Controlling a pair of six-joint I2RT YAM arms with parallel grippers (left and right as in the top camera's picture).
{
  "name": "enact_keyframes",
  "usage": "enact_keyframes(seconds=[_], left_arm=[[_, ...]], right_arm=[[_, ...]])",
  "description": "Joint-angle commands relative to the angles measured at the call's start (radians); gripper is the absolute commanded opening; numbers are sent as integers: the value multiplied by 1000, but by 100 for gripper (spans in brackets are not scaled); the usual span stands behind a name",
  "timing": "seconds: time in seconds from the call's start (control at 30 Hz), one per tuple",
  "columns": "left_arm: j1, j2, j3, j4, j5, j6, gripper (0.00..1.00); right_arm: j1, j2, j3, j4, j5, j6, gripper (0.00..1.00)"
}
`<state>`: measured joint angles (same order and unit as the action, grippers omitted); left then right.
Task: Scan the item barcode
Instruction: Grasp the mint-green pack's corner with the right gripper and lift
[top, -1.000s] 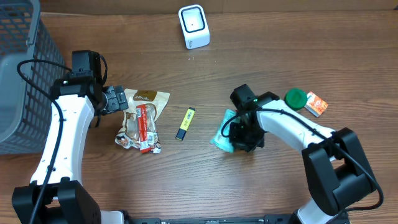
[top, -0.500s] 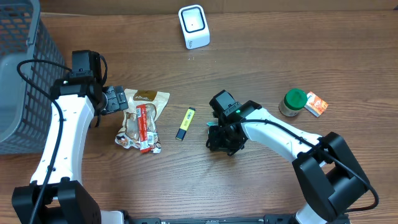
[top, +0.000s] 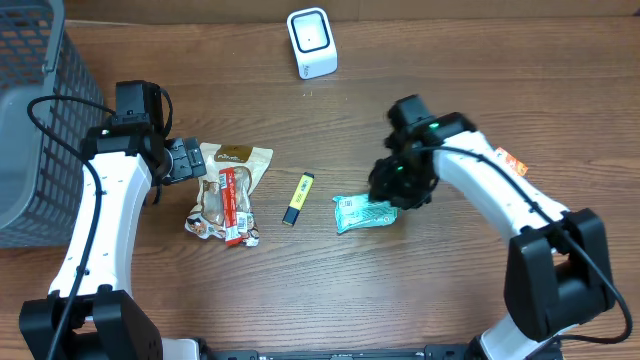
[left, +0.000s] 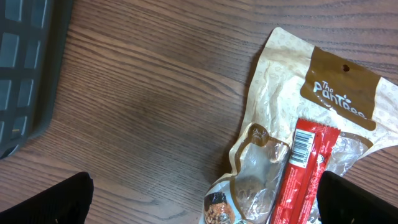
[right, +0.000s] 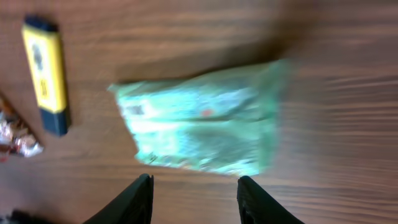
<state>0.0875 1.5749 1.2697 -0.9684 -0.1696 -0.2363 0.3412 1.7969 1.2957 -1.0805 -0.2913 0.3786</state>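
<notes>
Overhead, the green packet (top: 363, 213) lies flat on the wooden table (top: 450, 300), its long axis running side to side, between a yellow marker (top: 298, 198) and the right gripper (top: 398, 190), just off that claw's left. The right claw stands part-open and empty (its wrist camera shows the packet beyond the fingertips (right: 138, 194)). The left gripper (left: 208, 202), spread wide over a snack bag (top: 228, 185), sits farther off. The scanner (top: 312, 42) waits at the far edge.
</notes>
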Motion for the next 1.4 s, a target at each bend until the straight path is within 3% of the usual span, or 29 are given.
enact_keyframes(seconds=[0.0, 0.33, 0.9, 1.37], left_arm=[[4, 7, 5, 1, -10, -4, 100], [4, 7, 5, 1, -10, -4, 100], [4, 7, 5, 1, -10, -4, 99], [4, 7, 5, 1, -10, -4, 100]], right_arm=[[-32, -21, -22, 5, 33, -19, 45], [-43, -20, -104, 58, 33, -69, 51], [-47, -19, -229, 256, 32, -65, 51], [-47, -19, -271, 264, 32, -23, 50]])
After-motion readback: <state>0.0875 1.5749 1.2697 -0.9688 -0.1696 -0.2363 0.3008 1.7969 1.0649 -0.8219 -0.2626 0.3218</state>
